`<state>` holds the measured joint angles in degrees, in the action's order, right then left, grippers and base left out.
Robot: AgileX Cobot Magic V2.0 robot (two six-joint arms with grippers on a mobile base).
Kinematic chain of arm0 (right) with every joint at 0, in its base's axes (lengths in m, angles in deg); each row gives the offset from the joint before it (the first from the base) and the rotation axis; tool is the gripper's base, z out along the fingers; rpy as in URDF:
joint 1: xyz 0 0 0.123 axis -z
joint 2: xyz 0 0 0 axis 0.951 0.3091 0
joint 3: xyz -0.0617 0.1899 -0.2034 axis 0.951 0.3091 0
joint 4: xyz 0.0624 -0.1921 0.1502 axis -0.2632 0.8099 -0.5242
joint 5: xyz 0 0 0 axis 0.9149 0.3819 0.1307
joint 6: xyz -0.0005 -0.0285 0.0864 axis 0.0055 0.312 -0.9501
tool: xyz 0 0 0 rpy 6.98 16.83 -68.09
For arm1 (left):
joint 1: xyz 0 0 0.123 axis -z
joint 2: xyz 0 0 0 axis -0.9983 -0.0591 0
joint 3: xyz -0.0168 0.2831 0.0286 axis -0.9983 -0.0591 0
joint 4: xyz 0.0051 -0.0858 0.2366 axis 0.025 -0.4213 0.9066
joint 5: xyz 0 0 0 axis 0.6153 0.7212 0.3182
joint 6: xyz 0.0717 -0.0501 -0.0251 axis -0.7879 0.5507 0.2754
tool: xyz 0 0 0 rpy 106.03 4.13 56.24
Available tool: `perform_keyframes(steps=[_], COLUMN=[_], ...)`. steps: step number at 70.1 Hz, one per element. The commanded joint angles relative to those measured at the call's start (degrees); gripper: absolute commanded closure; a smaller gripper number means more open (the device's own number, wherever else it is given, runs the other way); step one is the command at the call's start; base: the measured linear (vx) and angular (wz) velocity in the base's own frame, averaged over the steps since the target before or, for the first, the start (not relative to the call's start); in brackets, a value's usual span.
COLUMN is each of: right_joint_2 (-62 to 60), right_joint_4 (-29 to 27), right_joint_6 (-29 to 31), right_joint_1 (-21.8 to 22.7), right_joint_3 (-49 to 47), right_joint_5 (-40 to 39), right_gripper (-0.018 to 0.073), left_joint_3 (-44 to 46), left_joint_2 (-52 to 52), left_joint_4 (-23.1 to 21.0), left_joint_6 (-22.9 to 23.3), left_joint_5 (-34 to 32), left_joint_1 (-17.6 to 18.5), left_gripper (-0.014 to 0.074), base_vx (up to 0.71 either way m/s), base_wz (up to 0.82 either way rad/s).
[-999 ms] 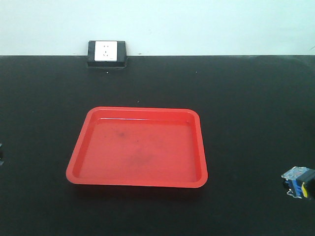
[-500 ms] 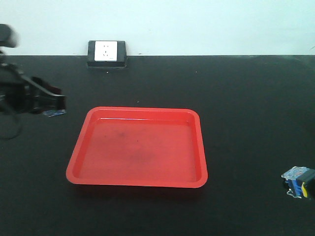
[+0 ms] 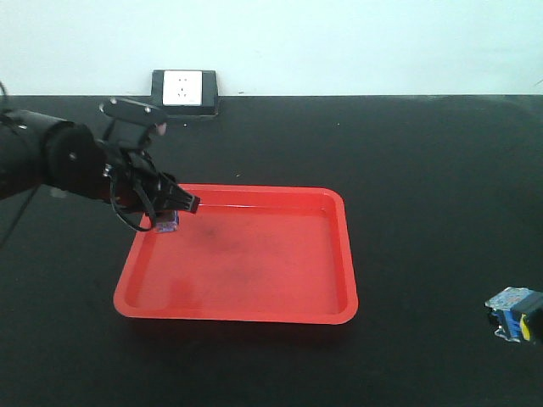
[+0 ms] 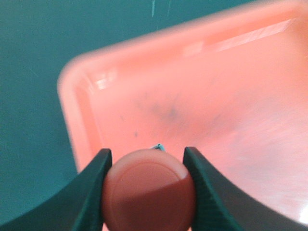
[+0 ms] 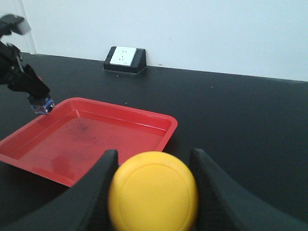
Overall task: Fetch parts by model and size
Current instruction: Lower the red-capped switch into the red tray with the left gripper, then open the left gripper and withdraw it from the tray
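Over the far-left corner of the tray (image 3: 237,315), the left gripper (image 4: 147,155) is clamped on the red switch (image 4: 148,192), with a finger pressed to each side of the cap. The cap faces the wrist camera, so the switch's long axis runs along the fingers and its base points down toward the tray. The front view shows the blue bottom hanging below the fingertips at the corner rim; whether it touches is unclear.

At the near right of the table (image 3: 424,170), the right gripper (image 5: 154,156) grips the yellow switch (image 5: 153,192) the same way, cap toward the wrist and base hidden behind it. From the front only a blue-and-yellow part shows at the right border, well apart from the tray.

The table is flat matte black, and the tray floor carries dark smudges. A socket (image 3: 184,90) sits at the table's far edge against a pale wall (image 3: 339,42).
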<state>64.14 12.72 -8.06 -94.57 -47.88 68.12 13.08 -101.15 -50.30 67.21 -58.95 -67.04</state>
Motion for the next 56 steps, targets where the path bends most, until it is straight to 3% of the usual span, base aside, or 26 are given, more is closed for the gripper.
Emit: perform_keyframes(steps=[1, 19, 29, 56], right_joint_2=[0.7, 0.7, 0.7, 0.7], right_joint_4=[0.4, 0.4, 0.4, 0.4], right_joint_6=[0.3, 0.3, 0.3, 0.3], right_joint_1=[0.1, 0.1, 0.1, 0.1], right_joint_3=[-1.6, -1.6, -1.6, -1.6], right_joint_5=[-4.8, -4.8, -4.8, -4.8], right_gripper=[0.0569, 0.0569, 0.0569, 0.0569], left_joint_3=[2.0, 2.0, 2.0, 4.8], left_joint_2=[0.3, -4.4, -5.6, -5.4], left_joint_4=[-0.5, -0.5, -0.5, -0.7], left_joint_6=[0.2, 0.2, 0.2, 0.4], left_joint_5=[-3.9, -4.8, -5.0, -1.5], left_joint_1=[0.4, 0.4, 0.4, 0.4], left_gripper=[0.0589, 0.0568, 0.0514, 0.0163], base_vx=[0.00, 0.00, 0.00, 0.00], base_wz=[0.00, 0.00, 0.00, 0.00])
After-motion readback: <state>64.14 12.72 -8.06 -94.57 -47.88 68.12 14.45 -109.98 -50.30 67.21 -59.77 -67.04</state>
